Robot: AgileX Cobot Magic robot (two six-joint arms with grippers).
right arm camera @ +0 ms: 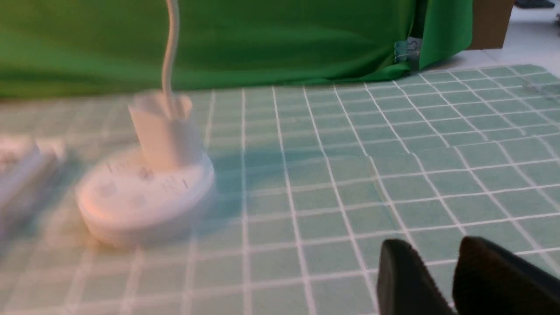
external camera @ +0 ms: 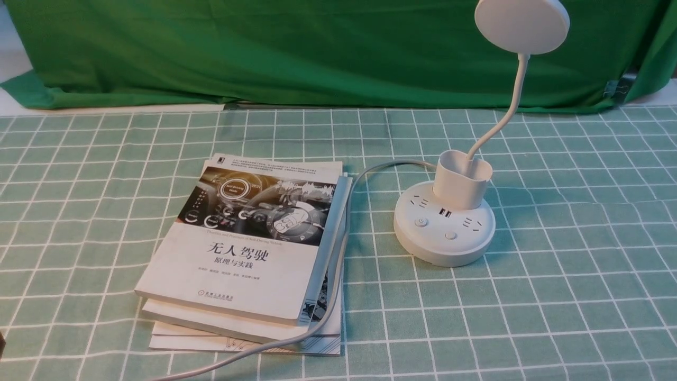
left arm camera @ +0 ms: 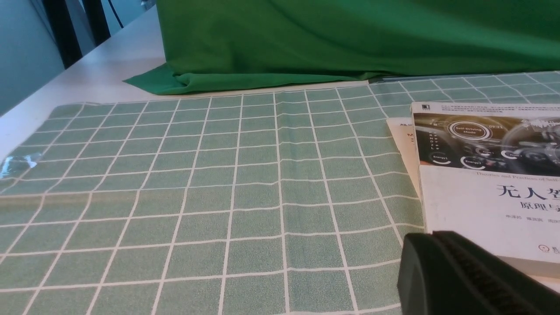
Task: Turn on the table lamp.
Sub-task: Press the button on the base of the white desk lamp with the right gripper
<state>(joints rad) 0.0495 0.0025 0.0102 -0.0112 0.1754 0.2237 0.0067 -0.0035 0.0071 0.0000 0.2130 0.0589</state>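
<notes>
The white table lamp stands right of centre on the checked cloth, its round puck base [external camera: 444, 233] carrying sockets and two buttons [external camera: 421, 222], [external camera: 450, 235]. A cup-shaped holder [external camera: 463, 180] rises from the base, and a thin neck [external camera: 515, 100] bends up to the flat disc head [external camera: 521, 24], which shows no glow. Neither gripper appears in the front view. My right gripper [right arm camera: 433, 247] hovers open and empty above the cloth, with the blurred lamp base [right arm camera: 144, 197] well off to one side. My left gripper [left arm camera: 433, 236] is shut on nothing, beside the books [left arm camera: 485, 175].
A stack of books [external camera: 248, 248] lies left of the lamp. The lamp's grey cable [external camera: 338, 264] runs along the stack's right side to the front edge. A green curtain [external camera: 317, 53] closes off the back. The green checked cloth [external camera: 555, 296] covers the table.
</notes>
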